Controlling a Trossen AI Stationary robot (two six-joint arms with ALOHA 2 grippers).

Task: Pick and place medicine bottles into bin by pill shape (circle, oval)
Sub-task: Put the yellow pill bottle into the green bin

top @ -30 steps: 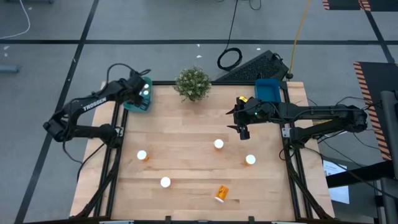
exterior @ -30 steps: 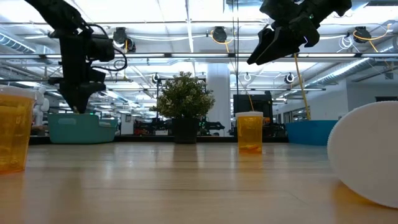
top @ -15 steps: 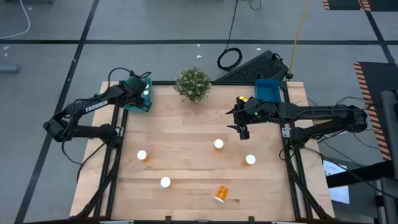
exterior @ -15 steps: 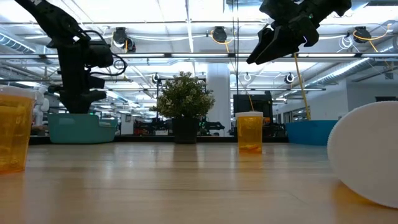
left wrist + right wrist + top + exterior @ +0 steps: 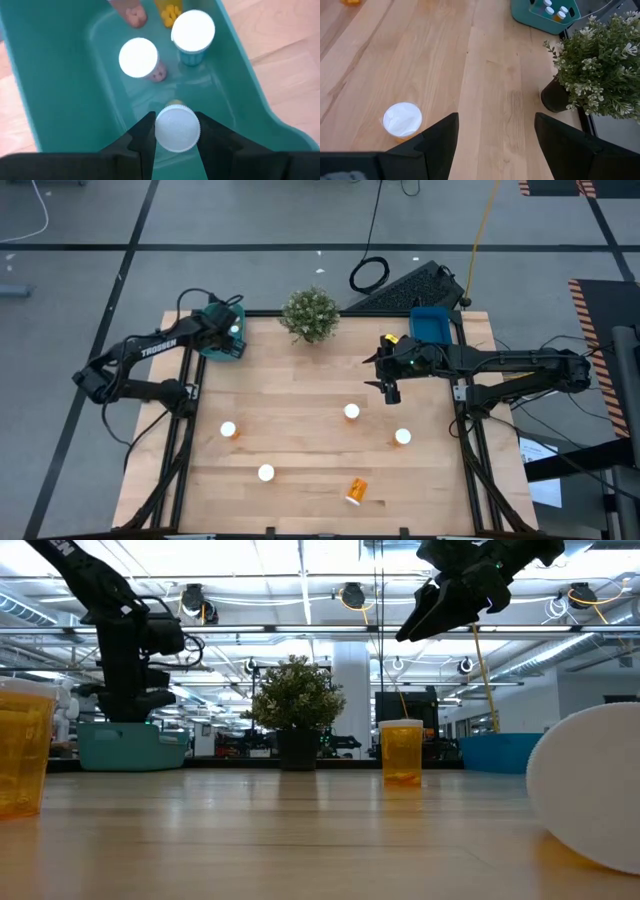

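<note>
My left gripper (image 5: 177, 150) stands over the teal bin (image 5: 222, 342) at the table's far left corner, shut on an orange medicine bottle with a white cap (image 5: 177, 129). A pinkish bottle (image 5: 140, 59), a light blue one (image 5: 193, 34) and others stand in that bin. My right gripper (image 5: 392, 392) hangs open above the table's right half, holding nothing. Below it stands a capped bottle (image 5: 402, 120). On the wood stand several more bottles (image 5: 228, 429) (image 5: 266, 472) (image 5: 402, 436). One orange bottle (image 5: 356, 491) lies on its side near the front edge. My left gripper pinches the bottle at its white cap (image 5: 161, 131), one finger (image 5: 142, 140) on each side of the cap's rim. The fingers come from above, pointing down into the teal bin. The bottle stays upright, cap up; whether its base touches the bin floor is hidden by the cap.
A blue bin (image 5: 431, 323) sits at the far right corner. A potted plant (image 5: 310, 313) stands at the far edge between the two bins. The lying bottle's white cap (image 5: 590, 790) looms close in the low view.
My left gripper has gone down toward the teal bin and a little toward the far edge, still shut on the bottle.
</note>
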